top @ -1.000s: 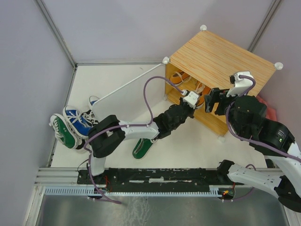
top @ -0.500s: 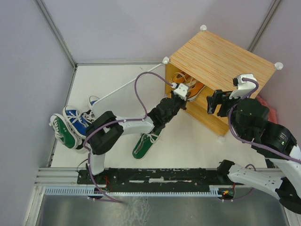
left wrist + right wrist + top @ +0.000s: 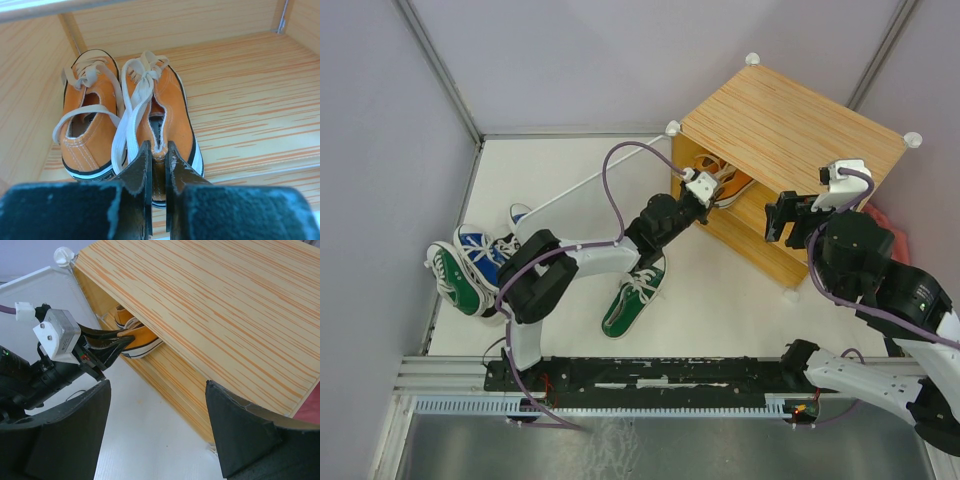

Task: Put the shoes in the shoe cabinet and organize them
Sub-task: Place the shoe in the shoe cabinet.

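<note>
Left gripper (image 3: pixel 157 150) clamped on the heel of an orange canvas sneaker (image 3: pixel 161 102), inside the striped bamboo-grain shoe cabinet (image 3: pixel 790 125)

That shoe sits on the inner shelf, toe to the back wall, touching its orange twin (image 3: pixel 87 122) by the cabinet's side wall. The right gripper (image 3: pixel 156 390) hangs just outside the cabinet front, jaws wide apart, holding nothing. The pale door panel (image 3: pixel 585 190) swings out across the tabletop's far side. One green sneaker (image 3: pixel 632 300) lies under the left arm, and blue and green sneakers (image 3: pixel 470 262) are piled at the left edge.
</note>
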